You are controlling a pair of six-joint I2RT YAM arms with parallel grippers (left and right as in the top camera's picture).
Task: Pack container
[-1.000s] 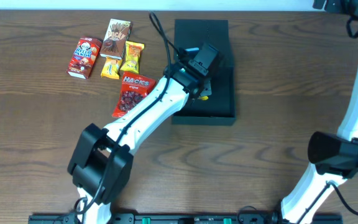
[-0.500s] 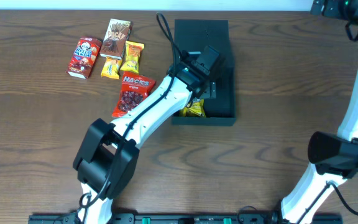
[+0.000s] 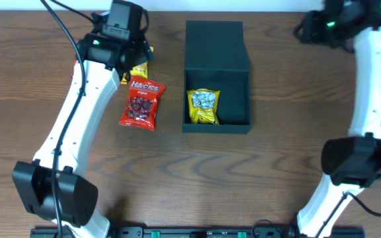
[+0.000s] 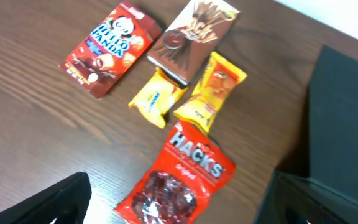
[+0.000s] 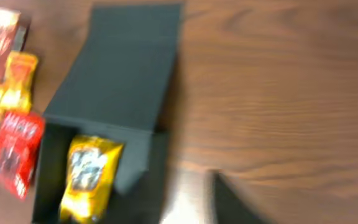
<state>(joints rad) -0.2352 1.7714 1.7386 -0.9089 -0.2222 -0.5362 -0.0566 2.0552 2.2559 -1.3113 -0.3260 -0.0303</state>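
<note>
Left hand [image 4: 179, 190] hung over the loose snacks, fingers [image 4: 64, 200] spread wide with nothing between them. This reads as a hand set up to pick the next item, not one carrying anything.

- In the wrist view, between the fingers: red Hacks bag [image 4: 182, 174], flat on the tabletop [image 4: 36, 137]. Judged the likeliest next pick, being nearest the box.
- Just beyond the hand's fingertips: two small yellow packets [image 4: 157, 96], side by side and touching.
- Farther ahead: Hello Panda box [image 4: 110, 50] and Pocky box [image 4: 194, 37].
- Off the hand's right finger: the container [image 3: 235, 99], near but apart from the Hacks bag. Its flap lid was laid back flat and its mouth faced up, left open so snacks could be dropped straight in.
- Inside the container: one yellow packet [image 3: 204, 107] against the wall nearest the left hand. The other half of the floor was bare, so there was room for more.

Right hand [image 3: 315, 28] was still apart from the container, but moving down toward it. Its wrist view was blurred, so whether its fingers were apart or together could not be told.
</note>
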